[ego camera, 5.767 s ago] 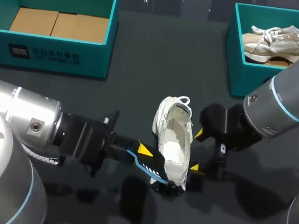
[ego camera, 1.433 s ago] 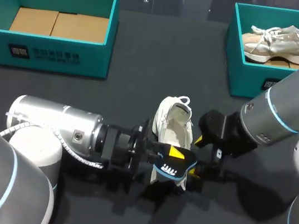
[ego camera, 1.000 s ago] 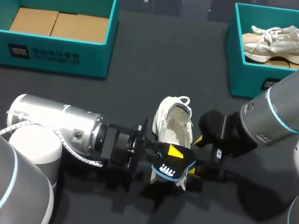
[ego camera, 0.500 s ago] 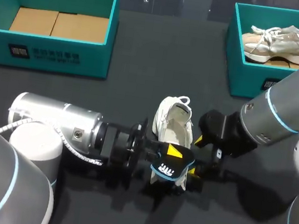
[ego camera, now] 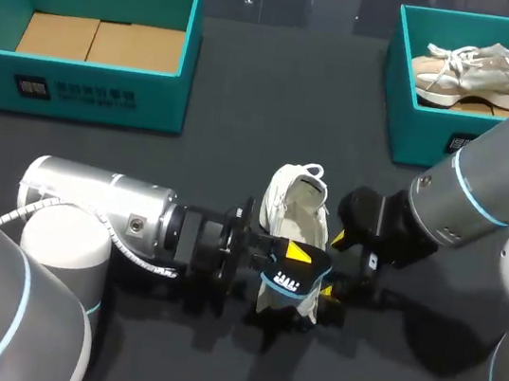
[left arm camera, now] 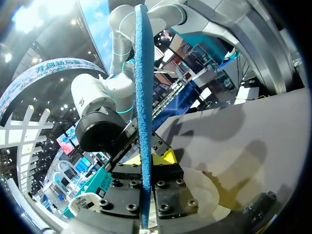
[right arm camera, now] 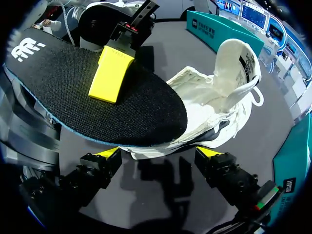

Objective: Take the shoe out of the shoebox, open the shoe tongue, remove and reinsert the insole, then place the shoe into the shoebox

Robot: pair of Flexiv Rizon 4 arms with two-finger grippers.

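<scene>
At the table's middle the insole (right arm camera: 68, 97) is out of the white shoe (ego camera: 295, 214), clamped in the left gripper (ego camera: 294, 265) just over the shoe's near end. The right gripper (right arm camera: 160, 153) stands spread beside the shoe, gripping nothing. Reinserting looks next, which calls for tipping the insole's end into the opening. I count one insole and two shoes, the beige shoe (ego camera: 484, 64) in the right shoebox (ego camera: 417, 129), with a left shoebox (ego camera: 87, 89) too.
</scene>
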